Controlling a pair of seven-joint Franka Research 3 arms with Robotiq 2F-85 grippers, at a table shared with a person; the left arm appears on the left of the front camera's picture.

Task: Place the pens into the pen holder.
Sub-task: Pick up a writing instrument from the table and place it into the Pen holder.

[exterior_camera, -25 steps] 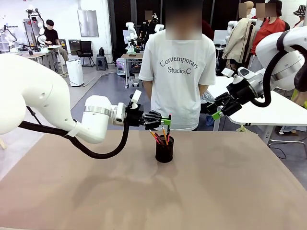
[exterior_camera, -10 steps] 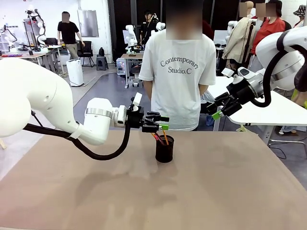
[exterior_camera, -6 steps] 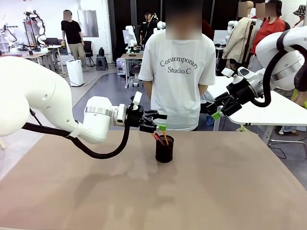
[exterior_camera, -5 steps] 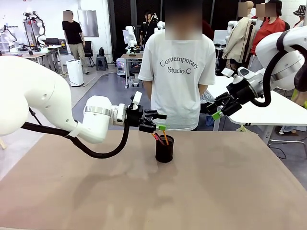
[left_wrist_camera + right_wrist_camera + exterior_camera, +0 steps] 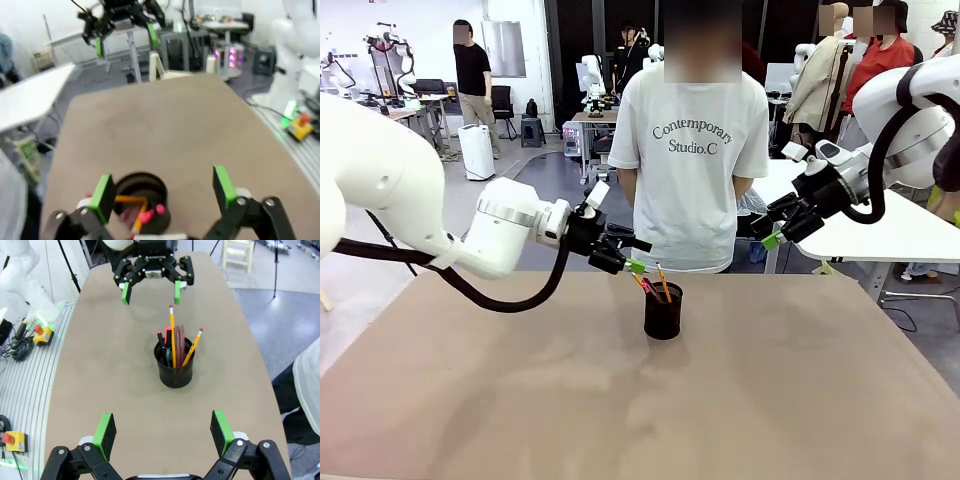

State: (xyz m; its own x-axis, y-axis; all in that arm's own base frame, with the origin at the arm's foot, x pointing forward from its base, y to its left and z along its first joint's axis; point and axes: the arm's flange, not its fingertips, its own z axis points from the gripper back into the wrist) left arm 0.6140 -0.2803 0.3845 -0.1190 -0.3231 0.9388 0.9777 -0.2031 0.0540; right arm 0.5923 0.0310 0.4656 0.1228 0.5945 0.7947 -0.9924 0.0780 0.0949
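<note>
Checking the front view, I found my left gripper (image 5: 628, 255) with its fingers spread apart and nothing between them, held above the table (image 5: 770, 400) just up and to the side of the pen holder (image 5: 663, 312). In the left wrist view the holder (image 5: 141, 200) sat low between the two green pads (image 5: 104, 196), nearer one of them, with an orange pencil and a pink-tipped pen visible inside it; that picture was blurred.

My right gripper (image 5: 772, 228) hung well above the table's far edge, beside the person (image 5: 695, 150), fingers likewise apart and empty. From the right wrist view I saw the holder (image 5: 175, 369) standing upright ahead of the green pads (image 5: 220, 431) and midway between their lines. The pens (image 5: 174, 346) stood in it together: two orange-yellow pencils, a reddish-brown one, a pink-red one and a black marker. Beyond the holder, the left gripper (image 5: 150, 290) faced my camera, wide open.
</note>
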